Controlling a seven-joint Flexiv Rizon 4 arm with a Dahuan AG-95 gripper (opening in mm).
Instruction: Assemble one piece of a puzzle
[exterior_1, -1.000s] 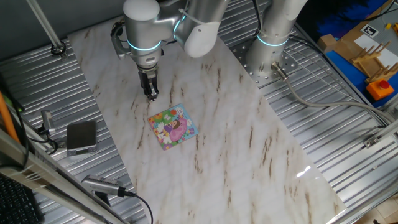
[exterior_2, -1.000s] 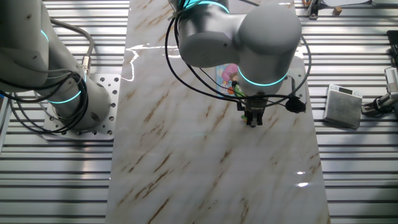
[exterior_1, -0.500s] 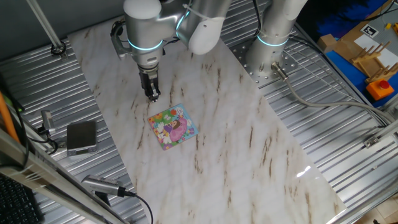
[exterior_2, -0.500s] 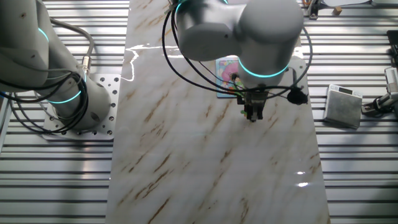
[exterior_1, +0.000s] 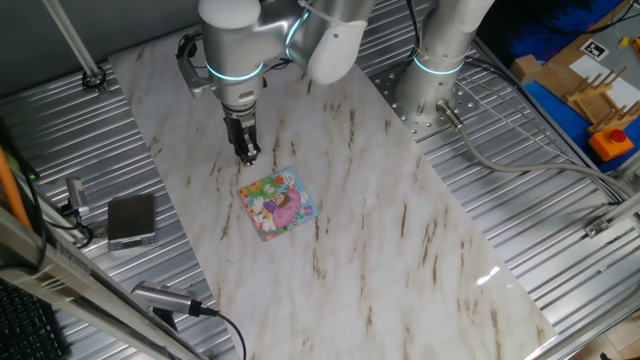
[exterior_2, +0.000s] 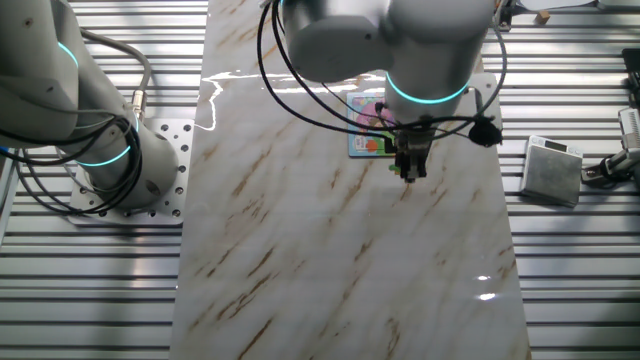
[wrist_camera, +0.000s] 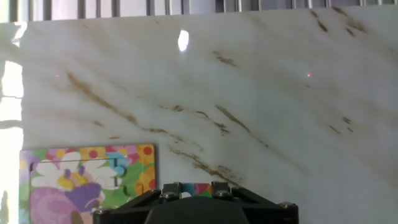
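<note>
- Your gripper (exterior_1: 246, 155) hangs over the marble tabletop (exterior_1: 380, 230), just off the puzzle (exterior_1: 279, 203) at about the board's 11 o'clock in the one fixed view.
- In the other fixed view the gripper (exterior_2: 409, 172) sits just beside the puzzle (exterior_2: 368, 125), at roughly the board's 5 o'clock, with the fingers pointing straight down.
- The fingers look drawn close together, but you cannot tell from these views whether they pinch anything; the tips are too small and dark.
- The piece itself is not clearly visible anywhere. In the hand view a sliver of colour shows just above the gripper body, which may be the piece or only part of the board's picture; treat it as unconfirmed.
- The hand view puts the puzzle (wrist_camera: 87, 180) at 8 o'clock, well left of centre, so you are not yet lined up over it.
- A grey box (exterior_1: 131, 220) lies on the ribbed metal at the board's 9 o'clock, apart from the work.
- Judged progress: if the piece is held, the pickup is done, and what remains is the carry over the vacant slot, the lowering and the press-in. Nothing shows it seated yet.
</note>
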